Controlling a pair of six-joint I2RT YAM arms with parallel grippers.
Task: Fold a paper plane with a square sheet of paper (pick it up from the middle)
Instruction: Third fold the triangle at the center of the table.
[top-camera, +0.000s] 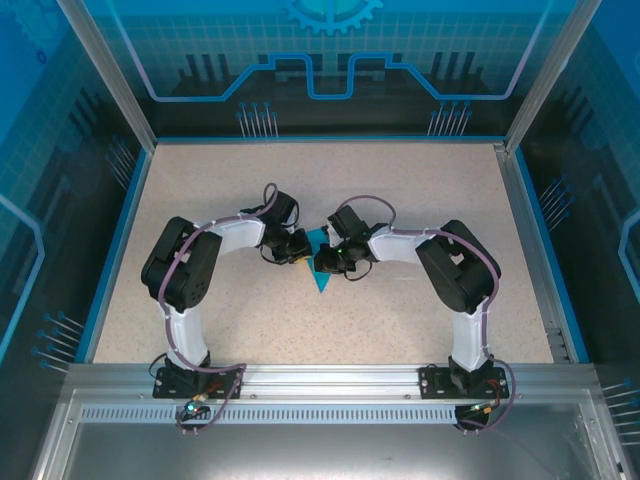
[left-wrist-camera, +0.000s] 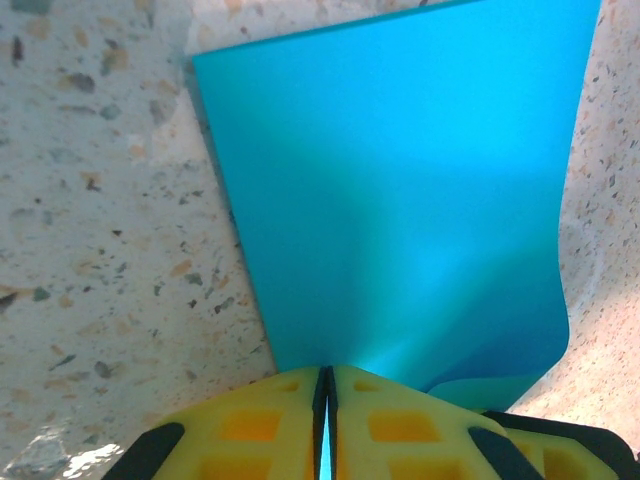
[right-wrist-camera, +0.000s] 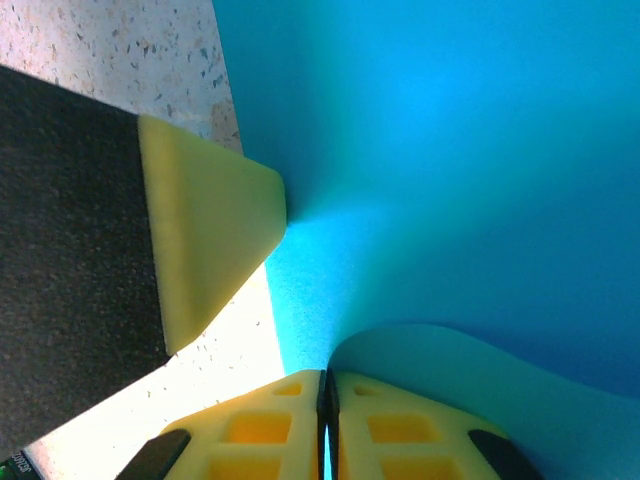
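My left tool (left-wrist-camera: 323, 385) and right tool (right-wrist-camera: 323, 390) are both clenched on the blue paper (left-wrist-camera: 400, 180) over mid-bench (top-camera: 420, 200). I judge we're mid-fold, and next the edges need aligning and creasing.

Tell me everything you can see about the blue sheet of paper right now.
The sheet of paper is thin, plain teal-blue, matte and unmarked. It sits mid-table, not lying flat but bowed, with a curled flap, and one corner points toward the arm bases. The left gripper and right gripper each have their jaws shut on an edge of it.
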